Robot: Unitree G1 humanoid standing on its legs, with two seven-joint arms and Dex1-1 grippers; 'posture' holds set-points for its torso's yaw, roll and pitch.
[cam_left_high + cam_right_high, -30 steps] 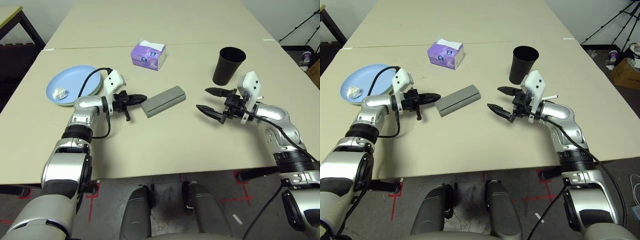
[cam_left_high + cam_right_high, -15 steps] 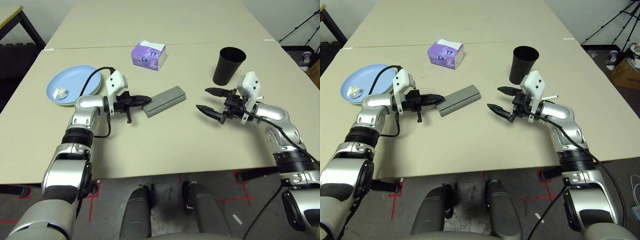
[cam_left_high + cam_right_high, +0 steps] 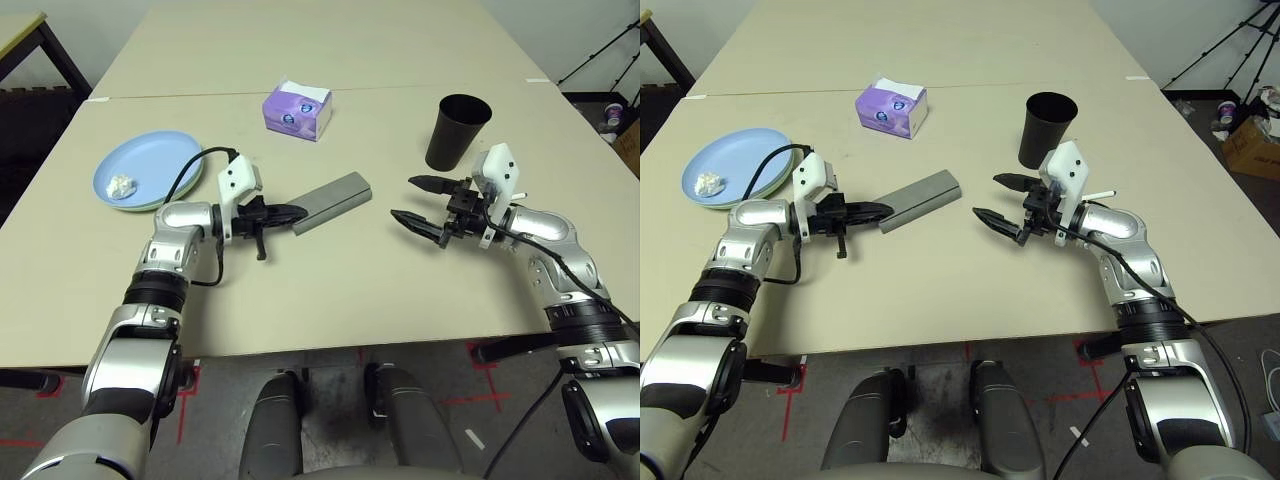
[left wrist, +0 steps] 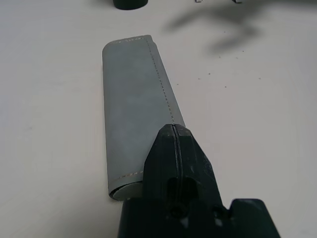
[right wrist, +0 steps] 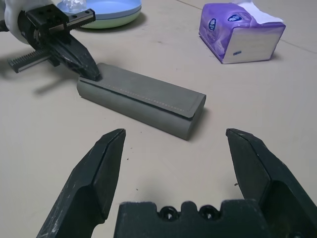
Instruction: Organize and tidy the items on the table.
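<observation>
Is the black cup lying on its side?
No, the black cup stands upright on the table, its open rim facing up.

From here I can see the left gripper [image 4: 174,126] with its two black fingers pressed together, the tips reaching over one long edge of the grey glasses case [image 4: 136,99], near one of its ends. The case lies flat on the pale table [image 4: 49,124], a line of light stitching running along that same edge and across both ends. Past its far end sits the base of a dark round thing [image 4: 130,3], and a blurry shadow [image 4: 223,25] falls on the tabletop.
</observation>
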